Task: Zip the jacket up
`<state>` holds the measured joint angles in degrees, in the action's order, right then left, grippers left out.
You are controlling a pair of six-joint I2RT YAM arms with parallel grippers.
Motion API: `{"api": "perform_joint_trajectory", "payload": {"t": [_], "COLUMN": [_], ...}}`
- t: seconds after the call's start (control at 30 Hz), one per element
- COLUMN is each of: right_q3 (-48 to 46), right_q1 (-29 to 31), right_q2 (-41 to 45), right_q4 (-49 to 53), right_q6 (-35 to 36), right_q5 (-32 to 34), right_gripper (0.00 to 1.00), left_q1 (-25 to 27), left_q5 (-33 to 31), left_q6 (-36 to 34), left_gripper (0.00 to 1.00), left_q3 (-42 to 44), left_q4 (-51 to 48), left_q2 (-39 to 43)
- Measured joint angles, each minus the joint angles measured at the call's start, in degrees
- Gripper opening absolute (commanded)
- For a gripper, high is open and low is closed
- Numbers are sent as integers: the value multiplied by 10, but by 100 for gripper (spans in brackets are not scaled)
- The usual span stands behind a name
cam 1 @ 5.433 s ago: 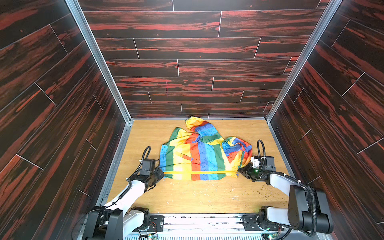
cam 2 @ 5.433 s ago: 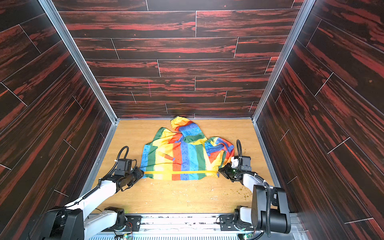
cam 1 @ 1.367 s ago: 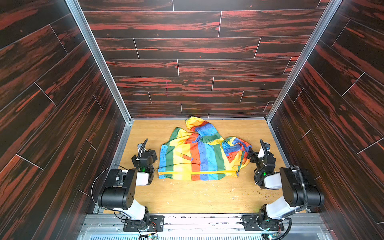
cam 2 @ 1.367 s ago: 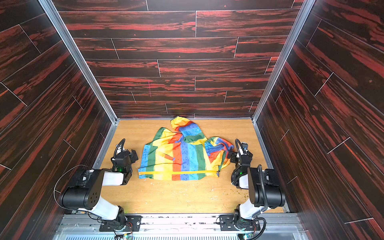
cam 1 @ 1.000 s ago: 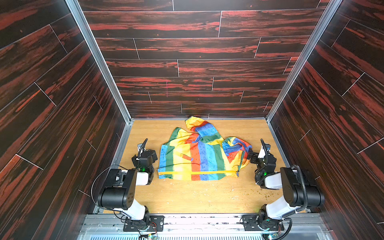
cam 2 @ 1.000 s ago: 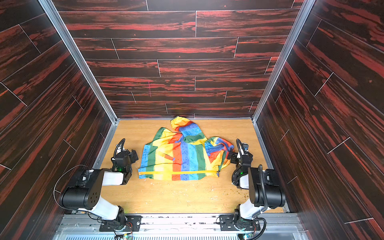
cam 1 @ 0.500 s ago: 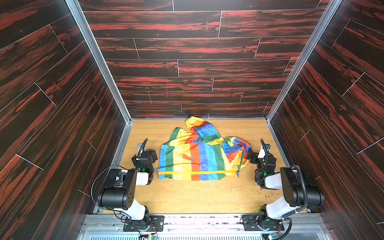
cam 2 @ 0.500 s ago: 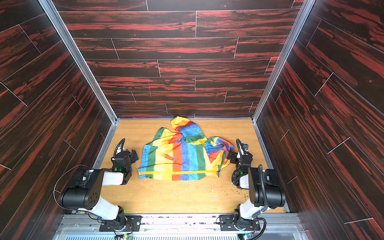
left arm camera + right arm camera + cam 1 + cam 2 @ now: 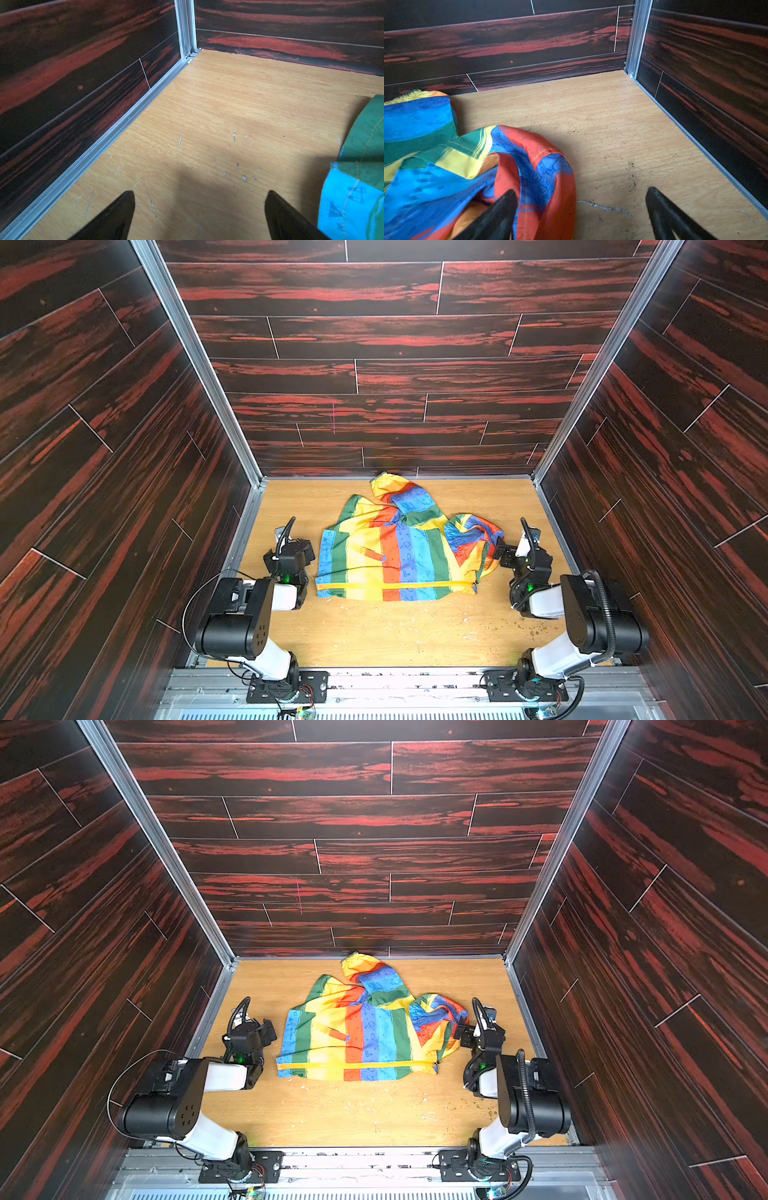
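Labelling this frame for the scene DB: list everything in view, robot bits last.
jacket: 1, rainbow stripes, mid-table, bunched at its right end
zipper: 1, yellow, along the jacket's near edge
table: 1, light wood, cell floor
walls: 3, dark red-black wood pattern, left, back, right
frame posts: 2, silver, back corners
crumbs: scattered, pale and dark, near-right table
left arm: 1, black and white, near left
right arm: 1, black and white, near right
left tool: 1, black, open, over bare table left of the jacket
right tool: 1, black, open, at the jacket's right end

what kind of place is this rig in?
Probably an enclosed robot test booth: dark wood-print walls on metal framing, a scuffed wooden tabletop, left arm and right arm bolted to a front rail.
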<state>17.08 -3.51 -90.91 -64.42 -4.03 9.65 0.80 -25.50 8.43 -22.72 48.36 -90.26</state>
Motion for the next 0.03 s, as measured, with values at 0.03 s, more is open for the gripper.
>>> {"api": "perform_joint_trajectory", "payload": {"t": [0.03], "right_q3": [0], "right_q1": [0], "right_q2": [0], "right_q4": [0], "right_q6": [0], "right_q5": [0], "right_gripper": [99], "left_q1": [0], "left_q5": [0], "left_q6": [0], "left_gripper": [100], "left_q3": [0], "left_q4": [0], "left_q2": [0]}}
